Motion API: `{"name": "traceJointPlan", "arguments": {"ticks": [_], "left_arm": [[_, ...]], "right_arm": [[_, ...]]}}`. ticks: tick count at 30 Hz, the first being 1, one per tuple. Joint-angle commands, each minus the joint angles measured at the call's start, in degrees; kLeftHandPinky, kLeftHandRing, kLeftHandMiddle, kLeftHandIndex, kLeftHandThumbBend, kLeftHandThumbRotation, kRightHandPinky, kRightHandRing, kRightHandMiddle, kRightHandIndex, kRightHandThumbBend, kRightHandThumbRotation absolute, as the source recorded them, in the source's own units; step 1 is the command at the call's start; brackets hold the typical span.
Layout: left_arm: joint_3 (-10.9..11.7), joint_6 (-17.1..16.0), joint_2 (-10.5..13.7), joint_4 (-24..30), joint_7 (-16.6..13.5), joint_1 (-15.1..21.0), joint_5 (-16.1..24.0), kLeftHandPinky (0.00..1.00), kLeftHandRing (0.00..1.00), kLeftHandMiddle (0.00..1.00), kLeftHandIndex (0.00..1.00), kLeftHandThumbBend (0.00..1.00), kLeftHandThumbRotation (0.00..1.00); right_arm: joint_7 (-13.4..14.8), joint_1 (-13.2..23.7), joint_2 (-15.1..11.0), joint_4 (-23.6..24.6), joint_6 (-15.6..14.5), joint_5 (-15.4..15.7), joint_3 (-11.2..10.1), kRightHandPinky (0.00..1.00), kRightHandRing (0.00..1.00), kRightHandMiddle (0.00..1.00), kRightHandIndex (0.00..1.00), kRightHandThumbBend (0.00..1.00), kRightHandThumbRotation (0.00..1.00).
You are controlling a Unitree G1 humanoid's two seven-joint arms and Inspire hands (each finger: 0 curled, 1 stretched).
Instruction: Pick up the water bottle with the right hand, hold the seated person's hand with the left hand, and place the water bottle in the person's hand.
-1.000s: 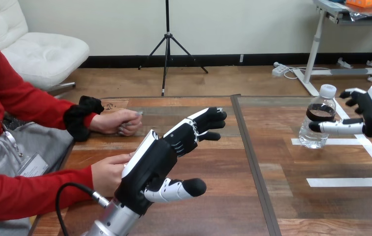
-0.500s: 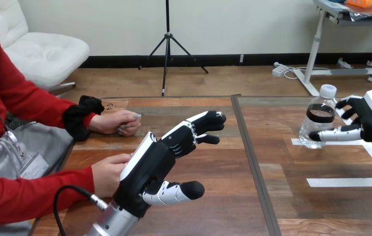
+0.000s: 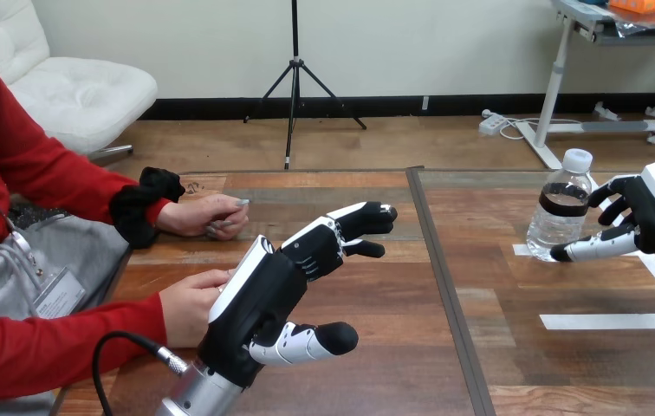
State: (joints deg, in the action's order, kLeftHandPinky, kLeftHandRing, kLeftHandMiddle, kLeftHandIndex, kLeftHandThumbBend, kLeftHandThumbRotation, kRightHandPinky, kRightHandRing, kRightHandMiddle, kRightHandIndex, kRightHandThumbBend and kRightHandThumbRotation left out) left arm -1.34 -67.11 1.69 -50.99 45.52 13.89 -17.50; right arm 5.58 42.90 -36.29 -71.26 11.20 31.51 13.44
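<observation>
Water bottle (image 3: 560, 212): clear, white cap, dark band below the neck; stands on the table (image 3: 376, 364) at about 2 o'clock in the head view.
Bottle axis: long axis upright, cap pointing straight up, base flat on the table.
Right robot hand (image 3: 653, 210): at the bottle's 3 o'clock, just beside it, palm turned toward it.
Right robot hand state: open, fingers loosely bent and spread, not wrapped round the bottle. The thumb reaches toward the bottle's base at its 5 o'clock; whether it touches cannot be told.
Left robot hand (image 3: 259, 299): at about 7 o'clock in the view, raised over the table, pointing toward 2 o'clock.
Left robot hand state: open, fingers stretched out, thumb out to the side, holding nothing.
Person's near hand (image 3: 187, 305): at the left robot hand's 9 o'clock, right beside its back.
Person's far hand (image 3: 211, 215): resting on the table at 10 o'clock, well apart from the bottle.
</observation>
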Motion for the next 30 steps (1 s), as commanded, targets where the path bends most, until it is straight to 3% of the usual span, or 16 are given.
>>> {"name": "traceJointPlan", "arguments": {"ticks": [1, 9, 30], "left_arm": [[0.26, -0.79, -0.35, 2.73, -0.2, 1.33, -1.34, 0.75, 0.84, 0.85, 0.81, 0.92, 0.68], [0.28, -0.92, -0.56, 2.78, -0.01, 1.21, -1.72, 0.75, 0.83, 0.85, 0.81, 0.92, 0.67], [0.64, -1.32, -0.43, 2.47, -0.05, 1.07, -1.91, 0.74, 0.83, 0.84, 0.8, 0.91, 0.68]], "right_arm": [[0.9, 4.63, 0.88, -0.2, 0.76, -0.45, 0.37, 0.52, 0.59, 0.63, 0.69, 1.0, 0.29], [1.74, 4.78, 0.98, -0.4, -0.21, 0.37, 1.1, 0.5, 0.58, 0.63, 0.68, 1.0, 0.29], [3.09, 7.03, 0.55, 0.36, -4.84, 2.0, 3.03, 0.57, 0.67, 0.71, 0.78, 1.0, 0.5]]}}
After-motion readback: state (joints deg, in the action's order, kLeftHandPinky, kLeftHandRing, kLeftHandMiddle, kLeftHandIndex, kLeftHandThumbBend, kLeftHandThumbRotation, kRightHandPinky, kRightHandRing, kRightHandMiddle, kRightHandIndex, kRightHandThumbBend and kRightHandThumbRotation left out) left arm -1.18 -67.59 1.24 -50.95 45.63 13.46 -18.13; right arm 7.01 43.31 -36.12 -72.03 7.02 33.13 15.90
